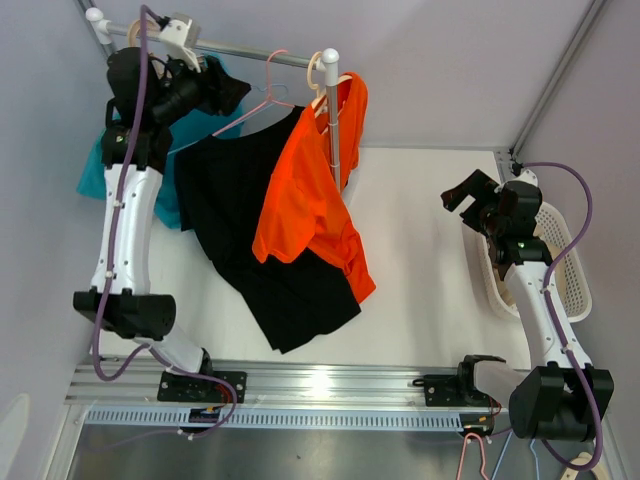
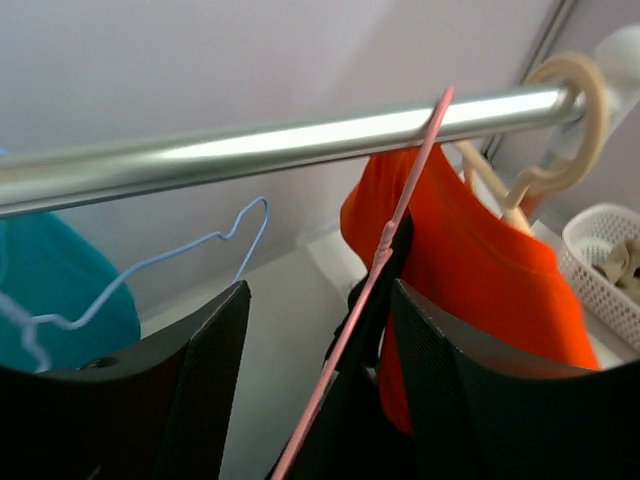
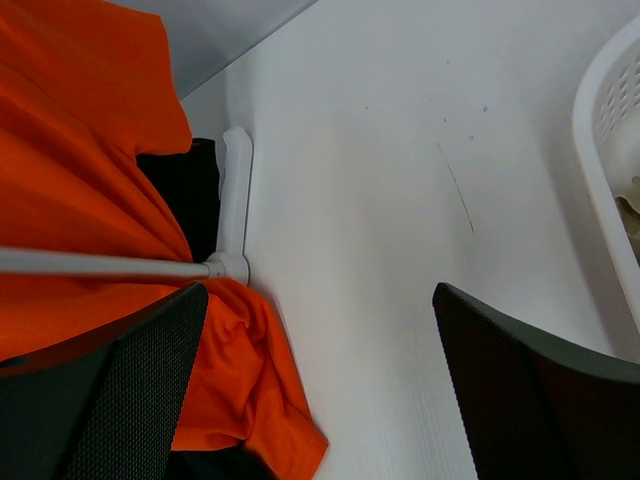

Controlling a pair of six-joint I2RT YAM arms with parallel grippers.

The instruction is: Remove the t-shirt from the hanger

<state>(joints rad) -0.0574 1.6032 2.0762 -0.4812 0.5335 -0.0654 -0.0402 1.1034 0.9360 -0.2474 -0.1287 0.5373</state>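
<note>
Three garments on rail (image 2: 250,150). Your left fingers (image 2: 210,390) spread open, reaching toward pink hanger (image 2: 385,245) wire, not pinching it. From it hangs black t-shirt (image 1: 235,220), beside orange shirt (image 1: 305,190). Your right fingers (image 3: 130,390) open, hovering above counter (image 1: 420,230). Step, likely: securing hanger. Next: close left, then bring right to hem.

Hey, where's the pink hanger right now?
In the top external view, the pink hanger hangs on the rail at upper left, carrying the black t-shirt, between the left gripper and the orange t-shirt.
</note>
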